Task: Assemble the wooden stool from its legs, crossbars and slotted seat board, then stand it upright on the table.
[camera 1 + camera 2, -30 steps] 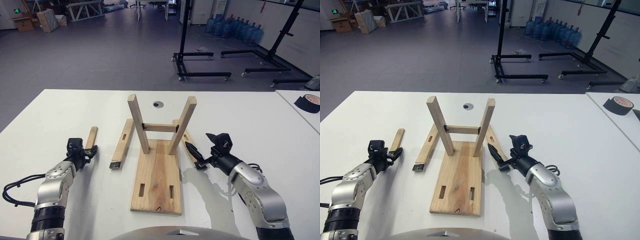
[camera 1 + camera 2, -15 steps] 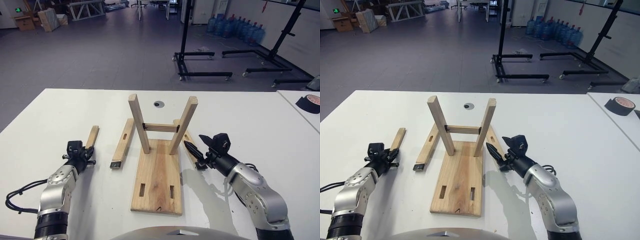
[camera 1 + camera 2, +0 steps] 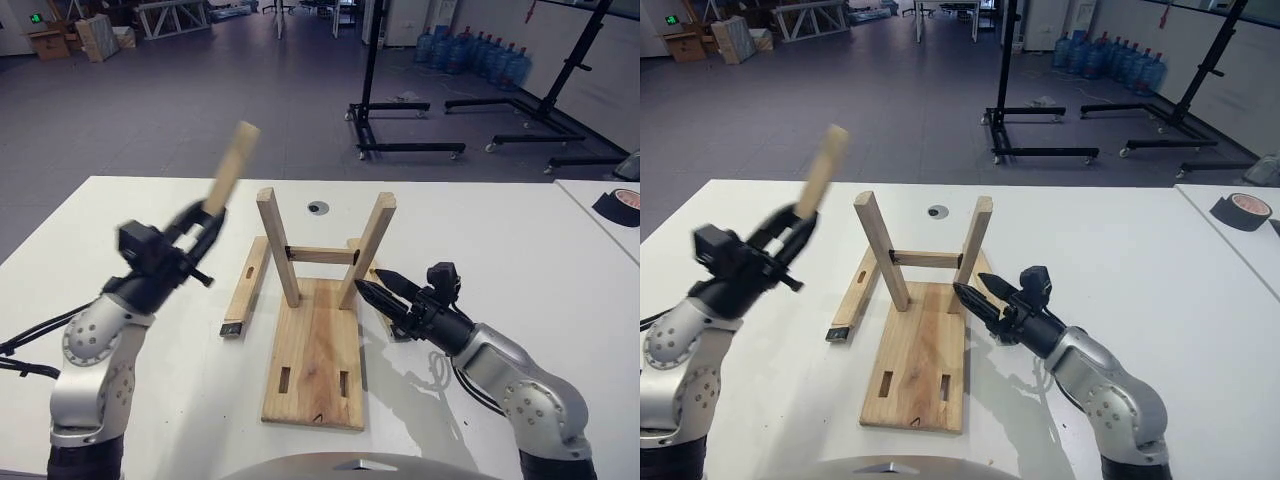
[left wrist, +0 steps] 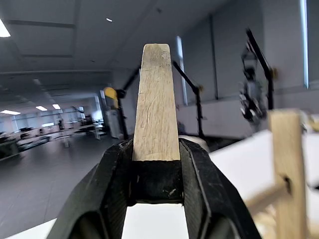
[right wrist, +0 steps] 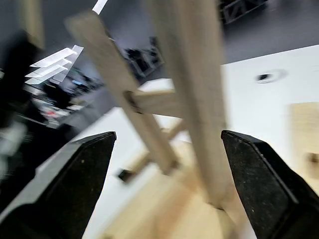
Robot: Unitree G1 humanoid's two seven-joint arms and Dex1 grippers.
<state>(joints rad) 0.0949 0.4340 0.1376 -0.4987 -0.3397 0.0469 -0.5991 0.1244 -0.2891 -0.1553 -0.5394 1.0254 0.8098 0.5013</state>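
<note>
Seat board [image 3: 315,350] — lies flat on the white table [image 3: 520,240], straight in front of me, its long side running away from me. Two slots [image 3: 284,379] show at its near end. At its far end two legs stand up out of it, the left leg [image 3: 277,245] and the right leg [image 3: 365,250]. Both lean outward toward the top, and one crossbar [image 3: 322,256] joins them about halfway up.

Loose leg [image 3: 245,285] lies flat on the table just beside the board's left edge, with its dark end toward me. Second loose piece [image 3: 373,268] lies along the board's right edge, behind the right leg and partly hidden by my right arm.

Short wooden bar [image 3: 232,160] is held off the table to the left of the standing legs, tilted, with its free end pointing up and away from me. My left gripper [image 4: 156,149] has both fingers [image 4: 117,174] clamped on the bar's lower end.

My right gripper [image 3: 372,284] hangs over the table at the board's right edge, its fingers [image 5: 75,174] partly open. The tips sit just beside the right leg, about halfway up; whether they touch it I cannot tell.

Further out — a round grommet [image 3: 317,208] is set in the table beyond the legs. A dark tape roll [image 3: 618,205] rests on the neighbouring table to my right. Black wheeled frames [image 3: 400,130] and water bottles [image 3: 480,55] stand on the floor behind.
</note>
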